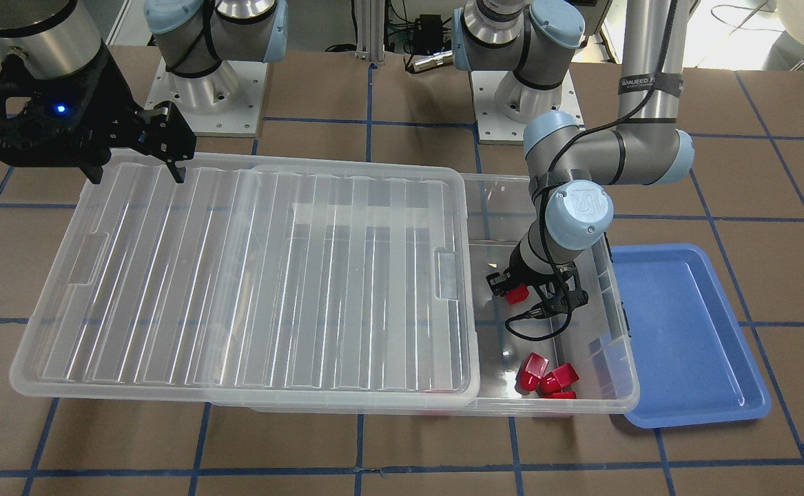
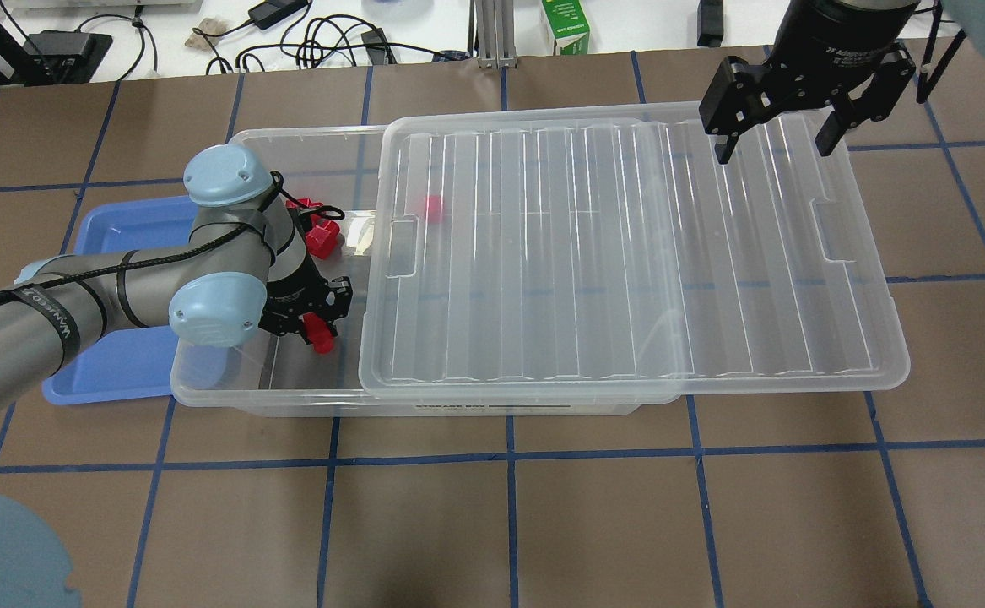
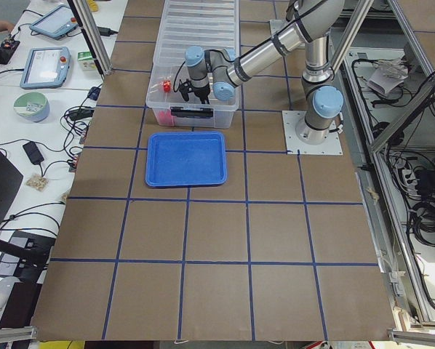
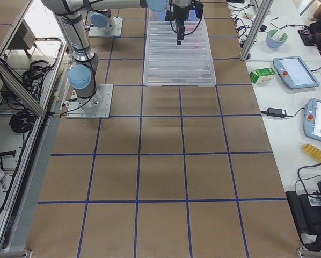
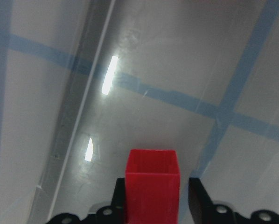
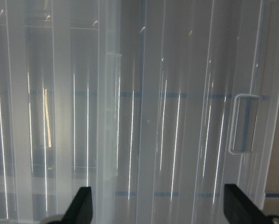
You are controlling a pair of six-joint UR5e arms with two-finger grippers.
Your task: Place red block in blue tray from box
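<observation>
One blue tray (image 2: 112,371) lies at the far left of the overhead view, flat on the table and just beside the end wall of the box (image 2: 306,399), with the left arm reaching across it. Next along, the left gripper (image 2: 320,334) is down inside the uncovered end of the box. Its fingers (image 5: 198,201) are still closing on either side of the red block (image 5: 152,186), which sits upright between them over the clear floor; how far it is off that floor I cannot tell. A few spare blocks (image 2: 321,236) lie heaped near the far wall, apart from that one. The next step, as I judge it, is the carry: lift straight up until the block is above the box rim, then swing toward the tray, since a sideways move made too low would knock the block on the wall. The block is glossy, so grip it firmly until it is low over the tray, then let go gently. Further right the lid (image 2: 627,253) covers the rest of the box and overhangs its right end. At the far right the right gripper (image 2: 774,145) hangs above the lid's far corner with its fingers spread, holding nothing
</observation>
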